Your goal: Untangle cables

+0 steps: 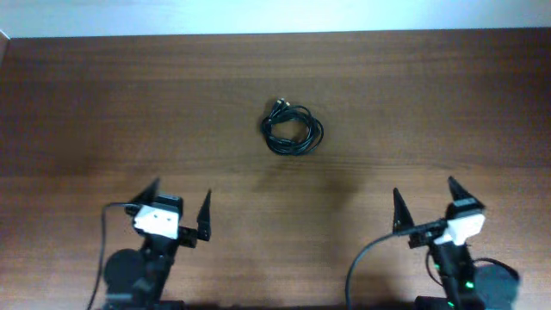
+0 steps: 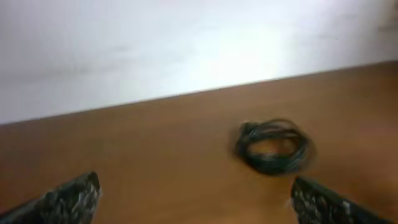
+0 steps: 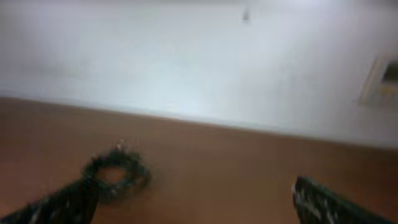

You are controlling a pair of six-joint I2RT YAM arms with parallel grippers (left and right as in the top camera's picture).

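Cable coil [image 1: 293, 131] lies on desk [image 1: 86, 103], roughly round, no clear long axis. Left pincer [image 1: 182, 193] and right pincer [image 1: 424, 189] sit spread, empty, well short of coil. I judge left slightly nearer.

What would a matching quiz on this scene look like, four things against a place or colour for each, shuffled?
Things:
1 cables
2 left arm
3 right arm
4 table

Descriptions:
A brown wood
B near edge, robot's right side, jaws open
C black coiled bundle, mid-table, nothing touching it
D near edge, robot's left side, jaws open

Pairs: 1-C, 2-D, 3-B, 4-A
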